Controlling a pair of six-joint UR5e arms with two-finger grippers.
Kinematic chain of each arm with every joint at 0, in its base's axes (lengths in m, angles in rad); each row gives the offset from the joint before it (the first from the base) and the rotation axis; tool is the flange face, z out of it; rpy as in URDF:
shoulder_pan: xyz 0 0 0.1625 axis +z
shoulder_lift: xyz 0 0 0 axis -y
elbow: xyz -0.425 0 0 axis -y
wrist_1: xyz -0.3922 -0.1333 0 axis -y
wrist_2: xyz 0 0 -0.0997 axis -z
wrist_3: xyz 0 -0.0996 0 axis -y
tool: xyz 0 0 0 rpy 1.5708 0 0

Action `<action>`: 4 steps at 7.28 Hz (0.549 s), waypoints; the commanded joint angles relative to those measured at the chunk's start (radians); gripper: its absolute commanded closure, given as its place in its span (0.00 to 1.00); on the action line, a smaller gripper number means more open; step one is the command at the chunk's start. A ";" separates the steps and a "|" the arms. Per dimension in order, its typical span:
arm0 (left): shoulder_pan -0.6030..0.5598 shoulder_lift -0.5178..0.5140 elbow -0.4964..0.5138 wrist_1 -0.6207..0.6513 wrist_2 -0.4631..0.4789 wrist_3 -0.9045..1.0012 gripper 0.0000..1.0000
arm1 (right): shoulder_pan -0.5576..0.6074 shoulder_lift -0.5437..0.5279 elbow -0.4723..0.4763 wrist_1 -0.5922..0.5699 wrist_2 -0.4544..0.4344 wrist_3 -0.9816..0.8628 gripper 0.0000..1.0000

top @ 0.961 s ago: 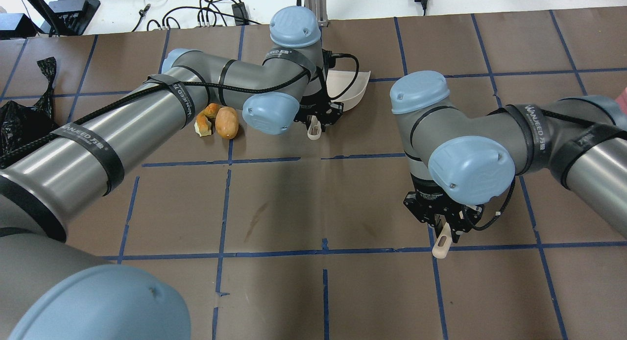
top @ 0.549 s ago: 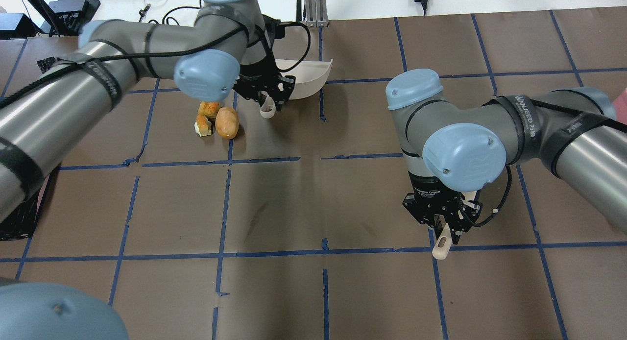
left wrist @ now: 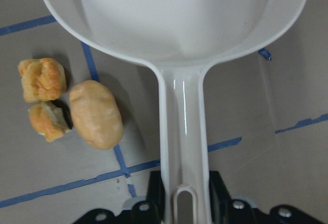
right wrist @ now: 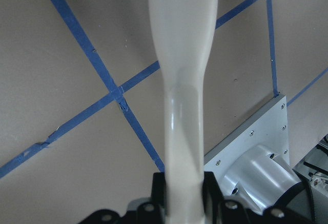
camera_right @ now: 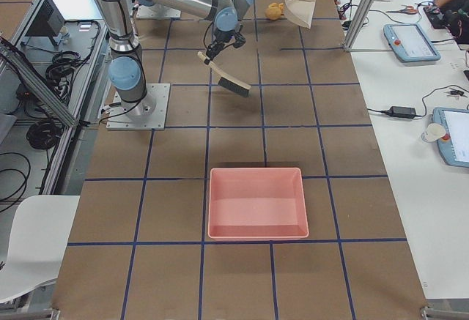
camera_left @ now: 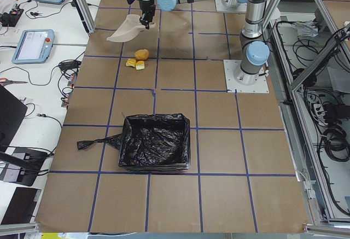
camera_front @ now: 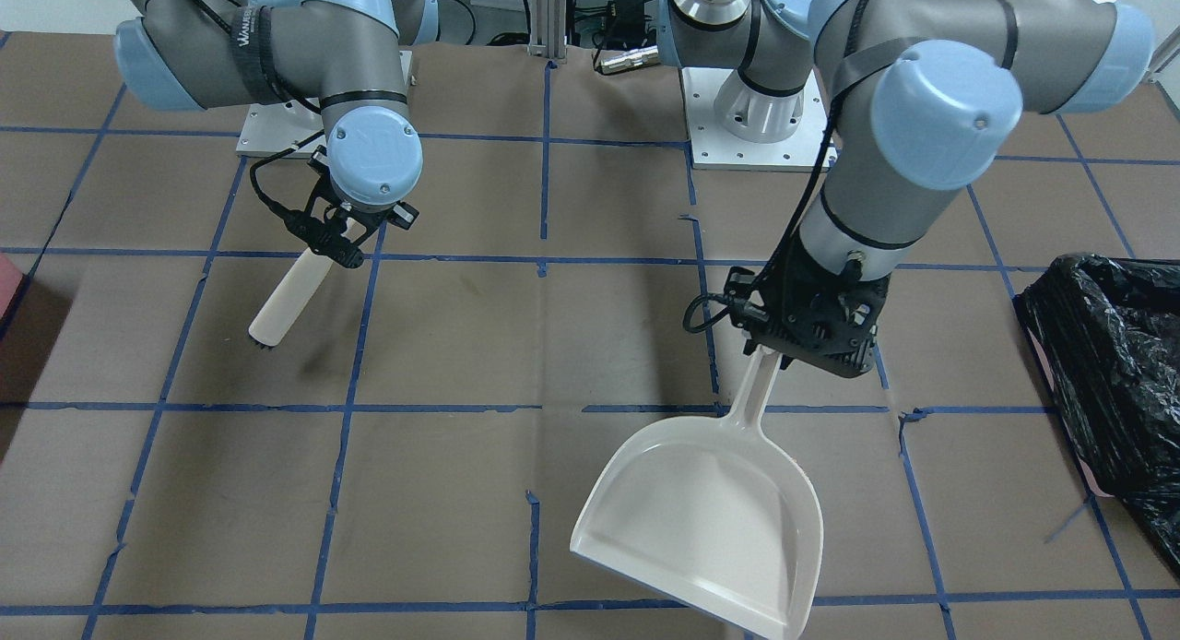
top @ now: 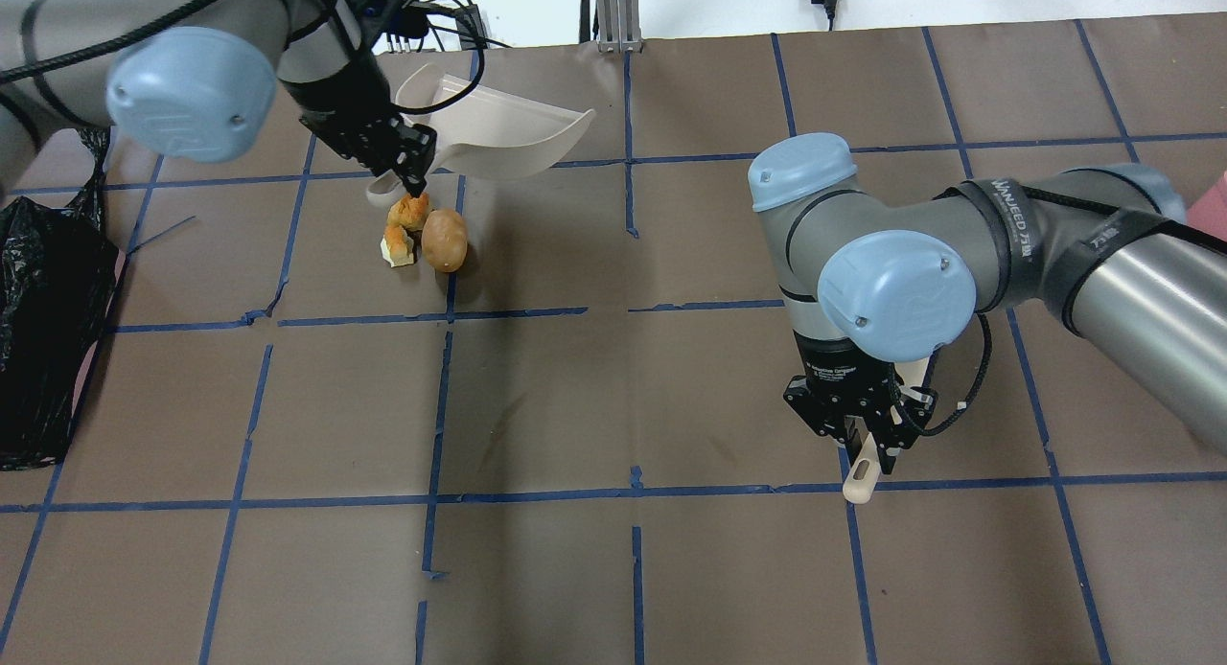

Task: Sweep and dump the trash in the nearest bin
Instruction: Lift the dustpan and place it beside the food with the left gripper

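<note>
Cream dustpan (top: 498, 133) sat tight in our left gripper (top: 403, 164), tipped up high above the trash (top: 428, 236) on the bench (top: 613, 569), while our right gripper (top: 866, 445) squeezed the brush (camera_front: 286, 299) far off, maybe ready to sweep.

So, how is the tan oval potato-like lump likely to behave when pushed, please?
Its rounded shape suggests the tan oval potato-like lump would probably roll rather than slide. It looks solid, so likely heavier than the golden-brown bread chunks beside it.

"WANJEED" on the right arm's strap (top: 1014, 226)
</note>
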 commanded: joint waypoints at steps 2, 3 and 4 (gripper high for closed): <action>0.203 0.070 -0.058 -0.057 0.012 0.479 1.00 | 0.018 0.006 -0.004 0.000 -0.005 -0.024 1.00; 0.269 0.076 -0.064 -0.097 0.023 0.632 1.00 | 0.025 0.013 -0.010 0.001 -0.007 -0.024 1.00; 0.355 0.074 -0.066 -0.093 0.018 0.835 1.00 | 0.046 0.028 -0.048 0.006 0.004 -0.024 1.00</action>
